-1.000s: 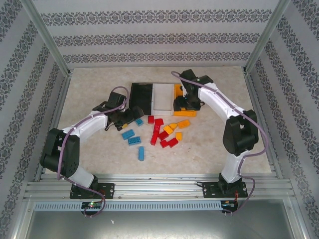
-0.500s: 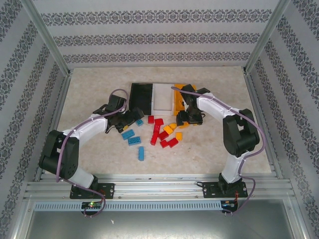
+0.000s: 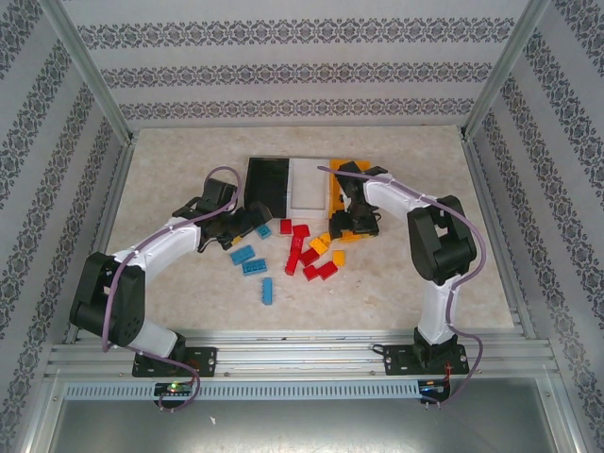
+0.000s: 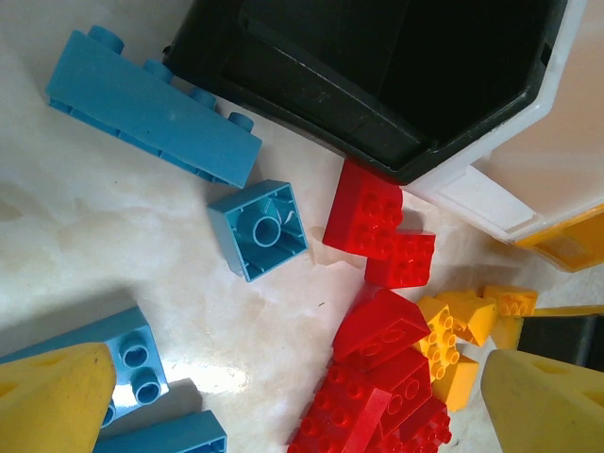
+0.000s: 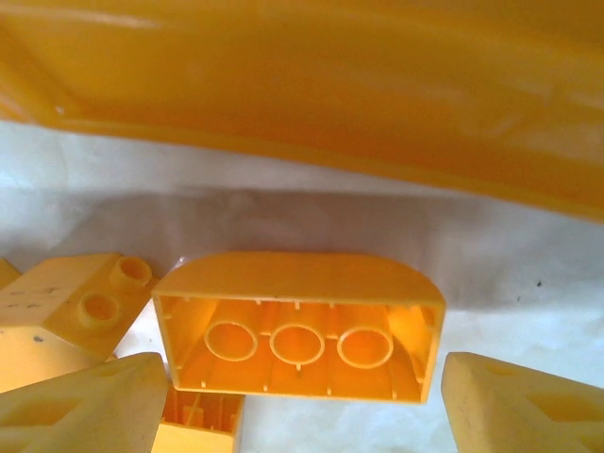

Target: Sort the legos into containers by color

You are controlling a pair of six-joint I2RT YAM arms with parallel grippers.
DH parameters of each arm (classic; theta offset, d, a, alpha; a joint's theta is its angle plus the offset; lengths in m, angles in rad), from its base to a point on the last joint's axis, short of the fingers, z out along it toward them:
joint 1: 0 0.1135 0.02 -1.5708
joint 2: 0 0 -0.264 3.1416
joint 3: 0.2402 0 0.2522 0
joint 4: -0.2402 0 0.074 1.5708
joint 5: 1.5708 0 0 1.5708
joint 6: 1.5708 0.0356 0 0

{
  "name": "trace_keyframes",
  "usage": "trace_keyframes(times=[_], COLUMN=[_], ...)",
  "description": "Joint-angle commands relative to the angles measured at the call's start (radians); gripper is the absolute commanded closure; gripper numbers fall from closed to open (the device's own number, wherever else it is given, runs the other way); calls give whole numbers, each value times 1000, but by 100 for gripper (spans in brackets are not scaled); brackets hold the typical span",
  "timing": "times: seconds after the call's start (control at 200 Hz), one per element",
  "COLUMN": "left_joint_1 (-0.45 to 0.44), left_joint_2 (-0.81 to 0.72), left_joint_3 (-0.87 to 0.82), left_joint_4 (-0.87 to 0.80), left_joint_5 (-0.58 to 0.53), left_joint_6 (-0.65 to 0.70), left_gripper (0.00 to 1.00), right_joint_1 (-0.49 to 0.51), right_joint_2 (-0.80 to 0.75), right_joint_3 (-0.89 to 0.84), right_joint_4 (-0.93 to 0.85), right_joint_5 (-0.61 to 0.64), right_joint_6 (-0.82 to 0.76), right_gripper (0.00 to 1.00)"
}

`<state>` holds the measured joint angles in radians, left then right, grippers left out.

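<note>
While both arms reach over the table (image 3: 170,160), the top view shows a black bin (image 3: 267,184), a white bin (image 3: 308,184) and an orange bin (image 3: 334,193) in a row at its middle. Just in front of them lie blue bricks (image 3: 253,266), red bricks (image 3: 302,250) and orange bricks (image 3: 326,243). The left gripper (image 3: 247,225) hovers by the black bin; the right gripper (image 3: 347,226) sits low at the orange bin's near end.

From the left wrist, the left fingers (image 4: 52,401) stand wide apart, holding nothing, above a long blue brick (image 4: 151,109), an upturned square blue brick (image 4: 258,229) and a red pile (image 4: 377,377).

From the right wrist, the right fingers (image 5: 80,406) are spread either side of an upturned orange brick (image 5: 297,326) lying just before the orange bin's wall, not clamping it.
</note>
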<state>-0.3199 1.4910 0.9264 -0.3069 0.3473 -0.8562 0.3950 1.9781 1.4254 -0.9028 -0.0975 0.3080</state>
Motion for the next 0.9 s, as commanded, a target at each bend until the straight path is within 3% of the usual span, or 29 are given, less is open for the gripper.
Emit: trace_keyframes(times=[0.0, 0.44, 0.6, 0.894], left_joint_1=[-8, -8, -7, -7], left_joint_2=[15, 46, 57, 67], left_joint_3=[44, 57, 57, 55], left_joint_4=[-40, -37, -25, -8], left_joint_5=[-10, 2, 10, 21], left_joint_6=[28, 27, 26, 26], left_gripper=[0, 0, 0, 0], right_joint_1=[0, -1, -1, -1], right_joint_2=[39, 68, 39, -81], right_joint_3=[35, 30, 10, 6], right_joint_4=[-4, -6, 2, -42], right_joint_5=[5, 11, 18, 16], right_joint_6=[-16, 0, 11, 28], right_gripper=[23, 32, 41, 42])
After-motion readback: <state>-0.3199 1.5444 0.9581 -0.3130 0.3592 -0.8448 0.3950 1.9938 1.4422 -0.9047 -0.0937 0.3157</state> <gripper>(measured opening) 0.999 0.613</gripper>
